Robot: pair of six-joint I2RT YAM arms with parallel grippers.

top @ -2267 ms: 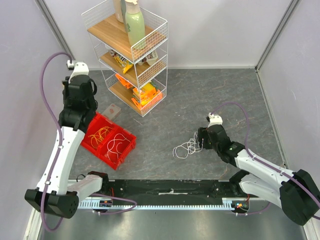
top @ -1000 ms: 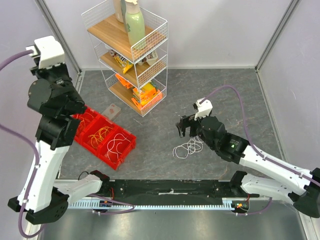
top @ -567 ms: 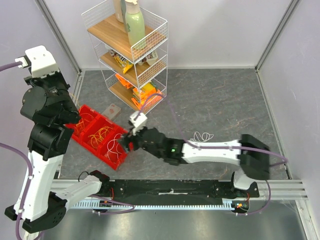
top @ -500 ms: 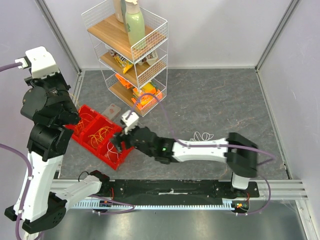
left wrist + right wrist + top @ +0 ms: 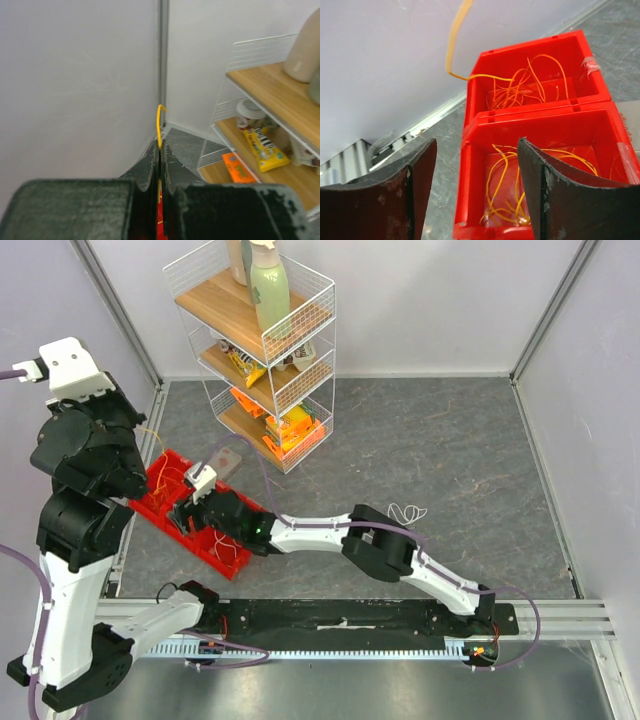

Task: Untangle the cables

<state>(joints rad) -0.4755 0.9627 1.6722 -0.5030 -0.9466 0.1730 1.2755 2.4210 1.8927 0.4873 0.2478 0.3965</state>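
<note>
Holding an orange cable (image 5: 159,122) high over the far-left red bins (image 5: 536,118) in the tightly closed left gripper (image 5: 160,150), apparently to lift it free, with the right gripper (image 5: 476,150) wide open, empty, just above them.

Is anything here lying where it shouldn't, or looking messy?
Yes. A small curl of white cables lies loose on the grey table, well apart from the red bins holding the other wires. Also, one orange wire trails up out of one bin, pinched in the left hand.
</note>
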